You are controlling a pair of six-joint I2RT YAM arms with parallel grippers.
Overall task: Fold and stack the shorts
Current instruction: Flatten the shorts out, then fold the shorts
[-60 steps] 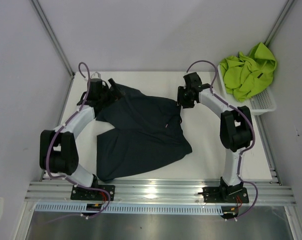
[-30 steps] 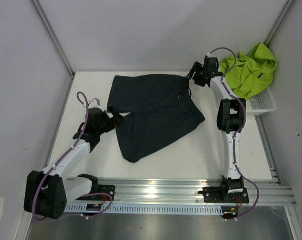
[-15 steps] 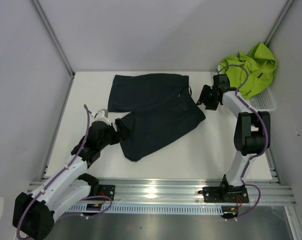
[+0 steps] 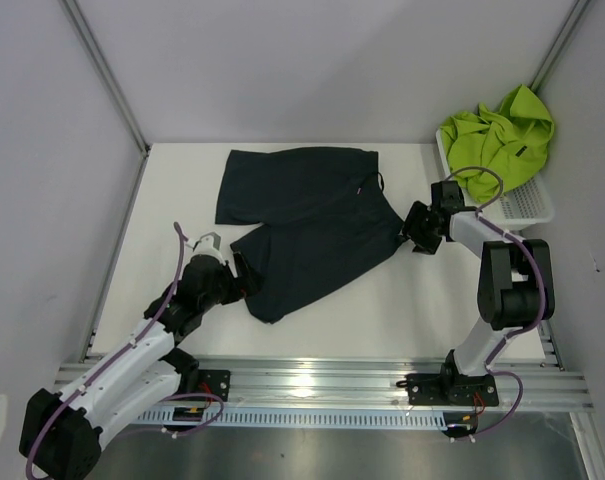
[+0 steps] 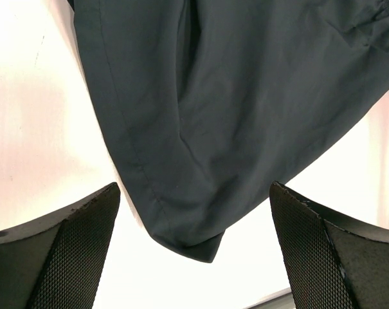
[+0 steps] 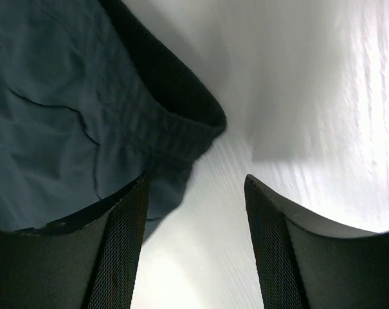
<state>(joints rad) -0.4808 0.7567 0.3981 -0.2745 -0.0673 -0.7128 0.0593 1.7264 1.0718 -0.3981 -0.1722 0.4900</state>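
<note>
Dark shorts [image 4: 307, 215] lie flat on the tabletop [image 4: 382, 320], stretched between my hands. My left hand [image 4: 242, 274], spread wide and empty, is by the near leg's hem [image 5: 194, 248]. My right hand [image 4: 414, 228], also spread and empty, is by the waistband corner [image 6: 204, 119].

The overhead view is bright and evenly lit from above, with short, soft shadows. The ribbed silver aluminium rail [image 4: 302, 378] carries a glare patch. In the left wrist view the white table top [image 5: 27, 116] is overexposed, with a pink cast. In the right wrist view the dark navy fabric shorts [image 6: 65, 116] throw a soft grey shadow; the cloth's creases are blurred.
</note>
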